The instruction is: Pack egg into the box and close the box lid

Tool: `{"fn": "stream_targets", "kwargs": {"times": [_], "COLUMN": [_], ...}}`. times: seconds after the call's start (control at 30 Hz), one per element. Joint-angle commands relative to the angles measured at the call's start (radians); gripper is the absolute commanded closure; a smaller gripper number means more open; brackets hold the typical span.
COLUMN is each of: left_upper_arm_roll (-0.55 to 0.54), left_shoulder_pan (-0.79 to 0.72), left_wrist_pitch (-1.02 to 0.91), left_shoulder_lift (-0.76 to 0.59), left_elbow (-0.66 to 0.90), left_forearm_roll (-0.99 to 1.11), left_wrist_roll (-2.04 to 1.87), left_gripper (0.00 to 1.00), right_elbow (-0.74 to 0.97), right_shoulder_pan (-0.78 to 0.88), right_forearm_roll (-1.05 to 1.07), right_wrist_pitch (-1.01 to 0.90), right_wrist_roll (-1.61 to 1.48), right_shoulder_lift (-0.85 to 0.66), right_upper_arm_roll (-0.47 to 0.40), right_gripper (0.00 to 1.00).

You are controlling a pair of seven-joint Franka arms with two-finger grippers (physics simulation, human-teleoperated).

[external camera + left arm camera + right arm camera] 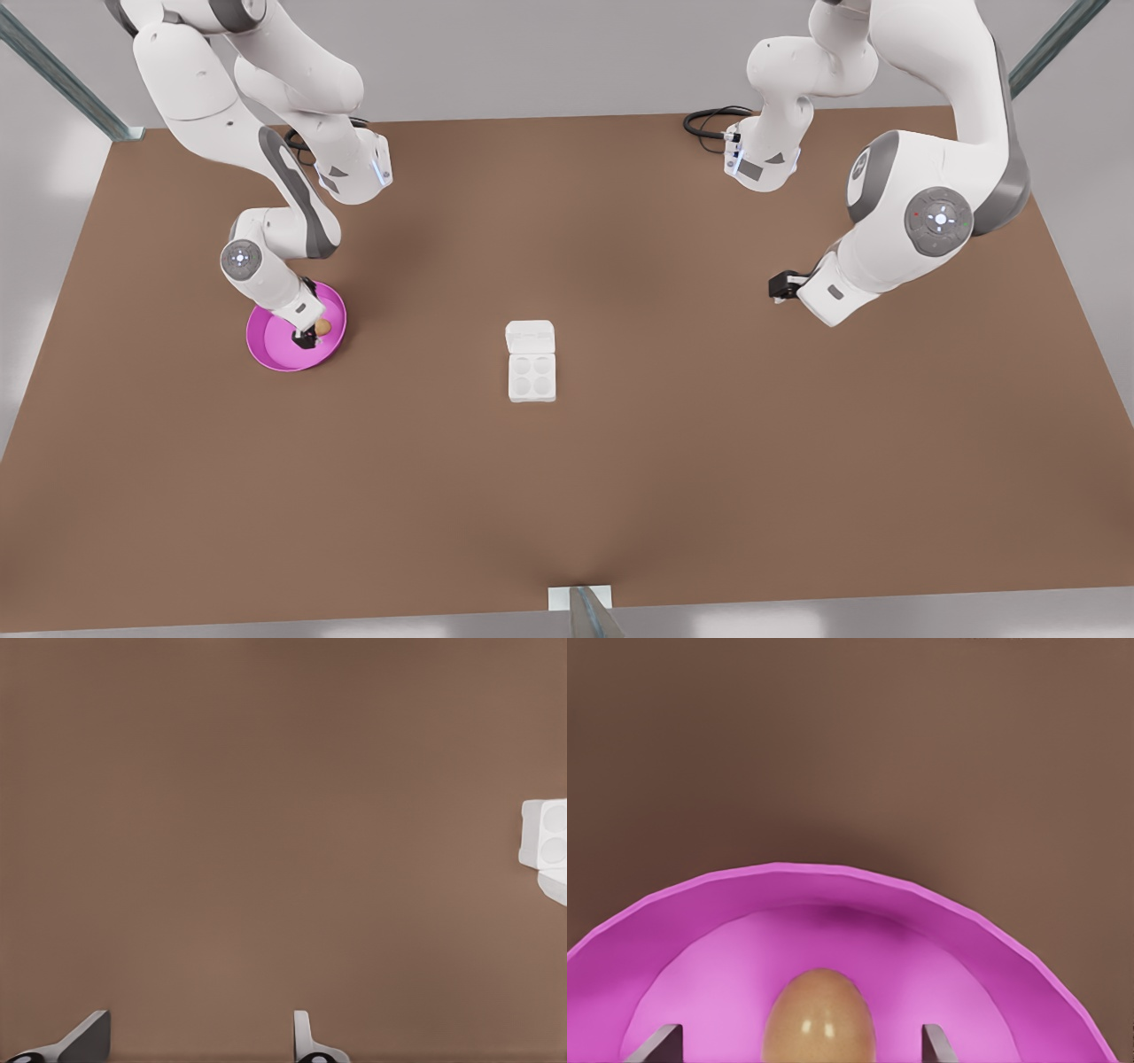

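Note:
A small tan egg [323,327] lies in a round pink dish [266,350] on the front view's left. My right gripper [306,338] is lowered into that dish, open, with one finger on each side of the egg [819,1019] and the dish rim [833,873] beyond it. The white box [532,377] rests mid-table with its four cups empty, and the box lid [530,338] lies flat open on its far side. My left gripper [780,285] hovers open on the front view's right, well away from the box [547,833] and lid [556,886].
A black cable [709,120] coils at the back edge near an arm base. A metal bracket [580,598] sits at the table's front edge. Bare brown tabletop [709,461] stretches between the dish, the box and the left arm.

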Motion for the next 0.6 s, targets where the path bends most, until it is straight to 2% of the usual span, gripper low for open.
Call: {"fn": "stream_targets", "kwargs": {"times": [0.0,0.57], "left_upper_arm_roll": [0.0,0.0], "left_shoulder_pan": [-0.001,-0.001], "left_wrist_pitch": [-0.001,-0.002], "left_shoulder_lift": [-0.001,-0.001], "left_elbow": [0.0,-0.001], "left_forearm_roll": [0.0,0.002], "left_wrist_roll": [-0.002,-0.017], "left_gripper": [0.0,0.0], "right_elbow": [0.0,0.0], "right_shoulder_pan": [-0.003,-0.008], "right_forearm_roll": [0.011,0.083], "right_wrist_pitch": [0.045,0.094], "right_wrist_roll": [-0.194,-0.174], "right_shoulder_lift": [0.006,0.053], "right_upper_arm_roll": [0.0,-0.005], "right_gripper": [0.01,0.02]}}
